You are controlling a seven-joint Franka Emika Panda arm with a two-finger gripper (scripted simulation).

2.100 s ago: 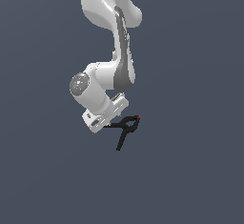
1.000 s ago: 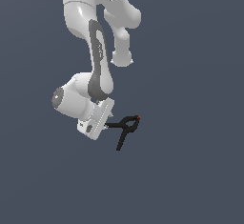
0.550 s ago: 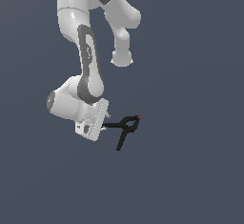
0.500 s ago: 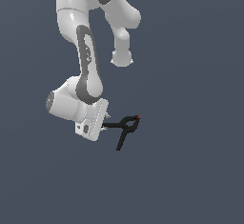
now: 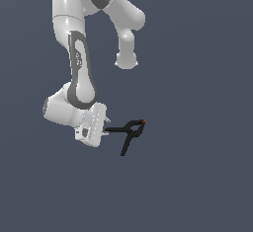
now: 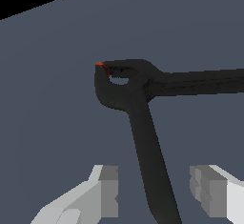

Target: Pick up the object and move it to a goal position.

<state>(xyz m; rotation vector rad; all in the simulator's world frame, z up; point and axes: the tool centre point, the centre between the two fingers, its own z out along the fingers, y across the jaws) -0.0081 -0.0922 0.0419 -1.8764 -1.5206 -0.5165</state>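
The object is a small black spring clamp (image 5: 130,129) with a tiny red tip (image 5: 144,121), lying on the flat grey ground in the exterior view. One handle points toward my gripper (image 5: 105,131), the other splays down and away. In the wrist view the clamp (image 6: 128,82) lies ahead, and one handle runs back between my gripper (image 6: 157,189) fingers. The jaws stand apart, with a gap on each side of the handle. The fingers (image 6: 107,189) do not touch it. The other handle runs off the wrist picture's edge.
The white arm (image 5: 81,78) bends down from above at the exterior view's left. Plain dark grey ground (image 5: 197,176) surrounds the clamp. No other objects or marker show.
The hand has swung toward the exterior view's left and turned to point along the clamp's handle. The clamp has stayed in place.
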